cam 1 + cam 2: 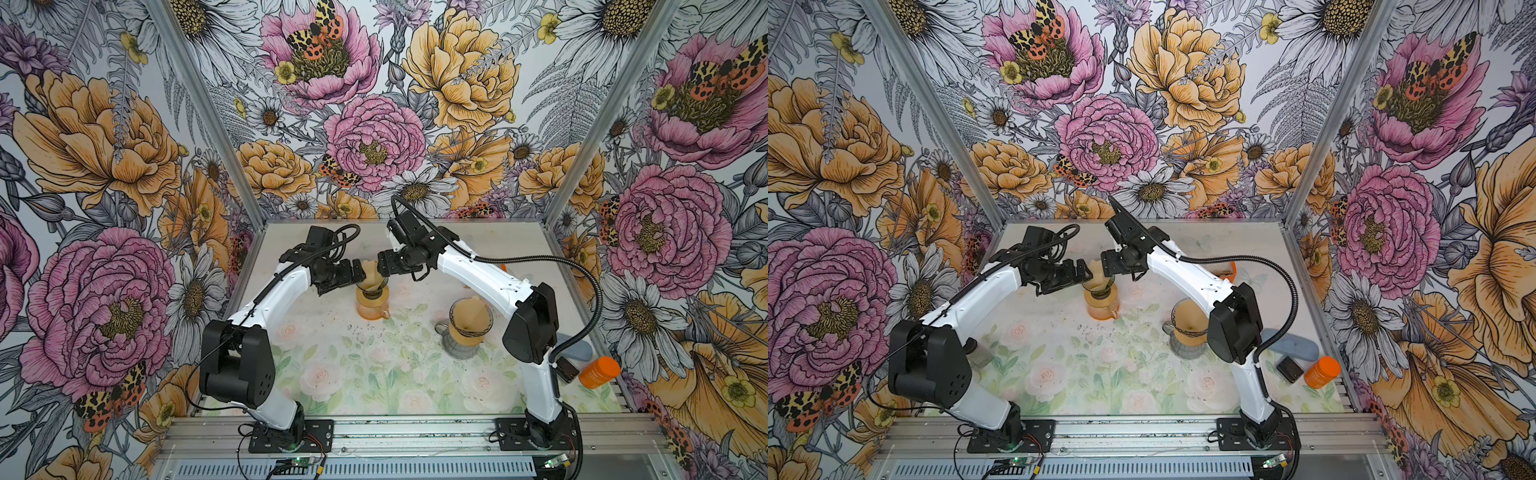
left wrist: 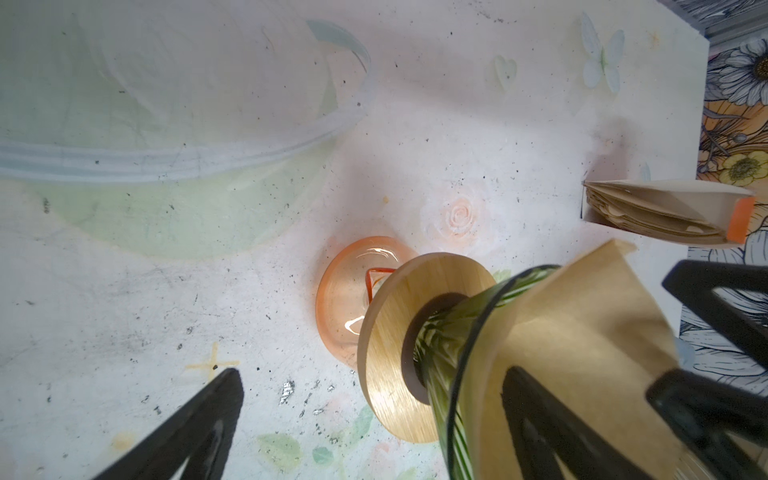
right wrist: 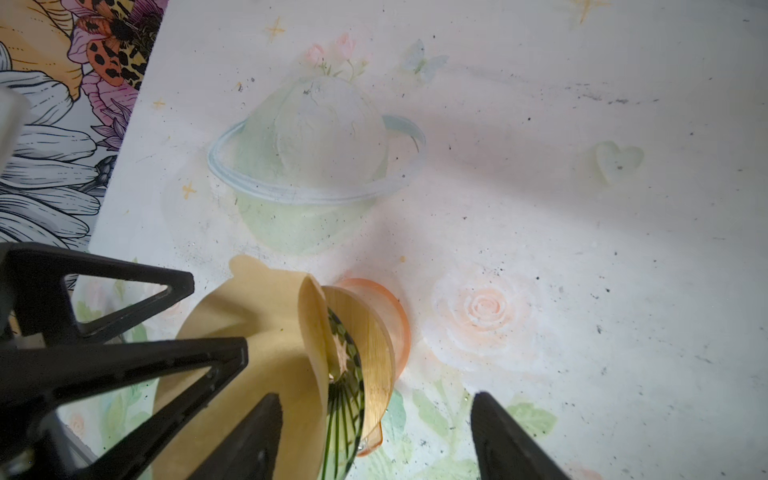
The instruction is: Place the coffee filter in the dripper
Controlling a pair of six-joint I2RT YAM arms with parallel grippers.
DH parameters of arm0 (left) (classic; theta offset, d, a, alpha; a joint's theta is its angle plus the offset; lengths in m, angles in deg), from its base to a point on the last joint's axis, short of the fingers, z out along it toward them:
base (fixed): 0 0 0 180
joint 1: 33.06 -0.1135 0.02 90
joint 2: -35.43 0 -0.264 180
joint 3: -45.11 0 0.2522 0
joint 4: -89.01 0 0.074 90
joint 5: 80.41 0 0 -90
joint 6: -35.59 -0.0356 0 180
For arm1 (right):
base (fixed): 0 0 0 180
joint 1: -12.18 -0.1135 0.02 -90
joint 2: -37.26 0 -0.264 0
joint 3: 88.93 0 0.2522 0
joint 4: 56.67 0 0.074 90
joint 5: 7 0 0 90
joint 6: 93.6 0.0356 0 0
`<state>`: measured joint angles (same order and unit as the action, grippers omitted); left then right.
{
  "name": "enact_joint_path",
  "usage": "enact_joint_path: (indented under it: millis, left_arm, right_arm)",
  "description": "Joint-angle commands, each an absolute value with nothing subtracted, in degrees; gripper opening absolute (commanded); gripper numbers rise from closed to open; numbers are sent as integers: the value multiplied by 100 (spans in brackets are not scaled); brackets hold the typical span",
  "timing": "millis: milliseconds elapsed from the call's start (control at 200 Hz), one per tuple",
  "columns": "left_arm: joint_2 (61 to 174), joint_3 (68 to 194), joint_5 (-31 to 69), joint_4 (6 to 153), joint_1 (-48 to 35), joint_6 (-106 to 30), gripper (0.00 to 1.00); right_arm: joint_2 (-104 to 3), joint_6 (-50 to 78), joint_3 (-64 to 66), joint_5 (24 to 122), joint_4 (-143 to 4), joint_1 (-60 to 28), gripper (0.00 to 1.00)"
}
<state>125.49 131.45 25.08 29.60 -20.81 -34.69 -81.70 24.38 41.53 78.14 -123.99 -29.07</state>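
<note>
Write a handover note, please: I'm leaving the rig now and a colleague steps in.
Left end effector: open, holding nothing, beside the coffee filter.
Right end effector: open, holding nothing, on the filter's opposite side.
The dripper stands on the orange carafe, mid-table toward the back.
Done: the filter is in the dripper's cone.
Left: it stands high above the rim and may not be fully seated; check, press down if needed, then back both away.

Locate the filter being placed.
In a top view the filter sits in the green dripper on the orange jug, far centre, between the left pincer and right pincer.
</note>
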Motion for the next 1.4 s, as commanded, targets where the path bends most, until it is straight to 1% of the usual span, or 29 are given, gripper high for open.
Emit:
enact_joint_path:
  millis: [0, 360, 826, 1396]
  left_arm:
    - [12745, 13311, 2538, 2973, -2110, -3615, 99]
    - [13051, 13443, 2340, 2975, -2102, -3724, 99]
    - [12993, 13227, 2260, 2977, -2081, -3697, 99]
    - [12686, 13370, 2896, 2990, -2204, -3620, 99]
  right_arm:
    - [-8338, 2436, 4385, 7675, -12360, -2886, 74]
    - [-8602, 2418, 4340, 7570, -12369, -2869, 74]
    - [-8713, 2401, 4151, 7470, -12369, -2884, 74]
    - [-8535, 2385, 4160, 7489, -12378, -2894, 74]
